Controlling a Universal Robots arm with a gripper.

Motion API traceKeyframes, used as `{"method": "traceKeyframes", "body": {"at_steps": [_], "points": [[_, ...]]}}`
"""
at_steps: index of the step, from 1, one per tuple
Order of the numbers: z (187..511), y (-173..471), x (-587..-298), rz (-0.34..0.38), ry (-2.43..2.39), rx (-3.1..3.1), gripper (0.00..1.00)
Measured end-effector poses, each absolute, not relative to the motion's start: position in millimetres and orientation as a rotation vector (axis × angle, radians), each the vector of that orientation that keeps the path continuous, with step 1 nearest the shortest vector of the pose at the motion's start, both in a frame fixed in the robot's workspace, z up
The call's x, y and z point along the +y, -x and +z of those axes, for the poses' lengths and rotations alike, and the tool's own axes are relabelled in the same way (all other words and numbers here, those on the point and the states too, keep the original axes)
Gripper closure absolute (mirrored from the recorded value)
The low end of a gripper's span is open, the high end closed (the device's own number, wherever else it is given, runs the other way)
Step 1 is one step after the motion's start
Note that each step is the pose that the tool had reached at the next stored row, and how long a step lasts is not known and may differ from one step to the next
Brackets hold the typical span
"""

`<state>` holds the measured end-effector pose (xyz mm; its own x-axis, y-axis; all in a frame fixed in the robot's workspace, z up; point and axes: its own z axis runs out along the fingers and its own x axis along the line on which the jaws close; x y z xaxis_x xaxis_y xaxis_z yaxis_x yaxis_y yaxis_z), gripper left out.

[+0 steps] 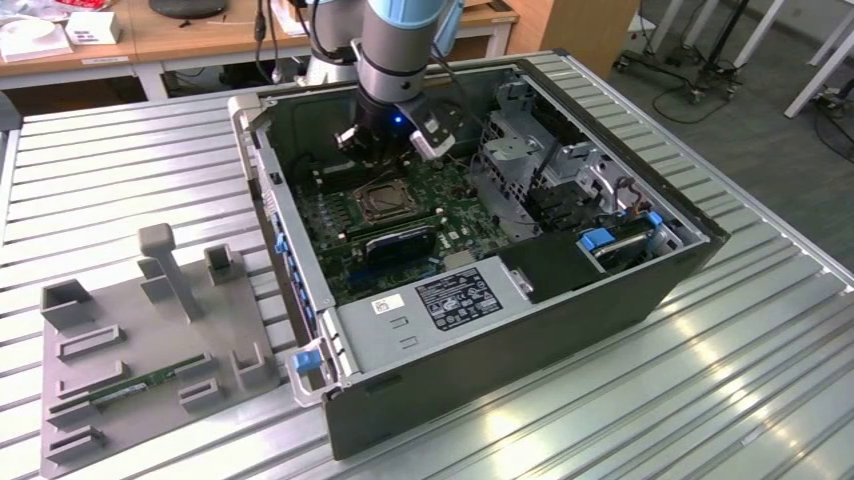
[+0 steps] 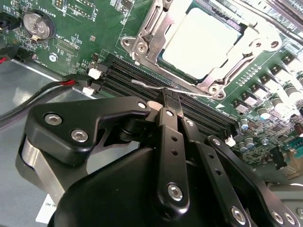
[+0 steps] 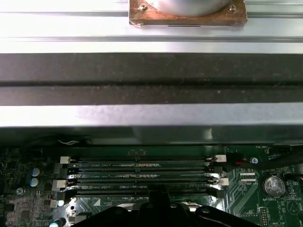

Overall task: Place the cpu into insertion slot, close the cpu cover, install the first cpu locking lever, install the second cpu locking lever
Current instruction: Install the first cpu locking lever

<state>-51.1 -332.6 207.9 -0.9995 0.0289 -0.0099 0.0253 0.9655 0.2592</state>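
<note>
You have the cpu [image 2: 203, 40] lying in the insertion slot [image 1: 380, 203], with the cpu cover [image 2: 152, 24] down over its edges. Your gripper [image 2: 170, 95] hangs above the memory slots [image 2: 120, 75] just beside the socket. Its fingers [image 2: 171, 108] are pressed together, and their tip touches a thin silver locking lever [image 2: 143, 83]. The open computer case [image 1: 641, 290] stands on the ribbed metal counter [image 1: 747, 380].
</note>
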Motion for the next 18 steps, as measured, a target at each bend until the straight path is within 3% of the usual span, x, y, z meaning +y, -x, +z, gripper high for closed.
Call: {"method": "traceKeyframes", "body": {"at_steps": [18], "points": [[195,50,-333,0.408,-0.043,3.101,0.89]]}}
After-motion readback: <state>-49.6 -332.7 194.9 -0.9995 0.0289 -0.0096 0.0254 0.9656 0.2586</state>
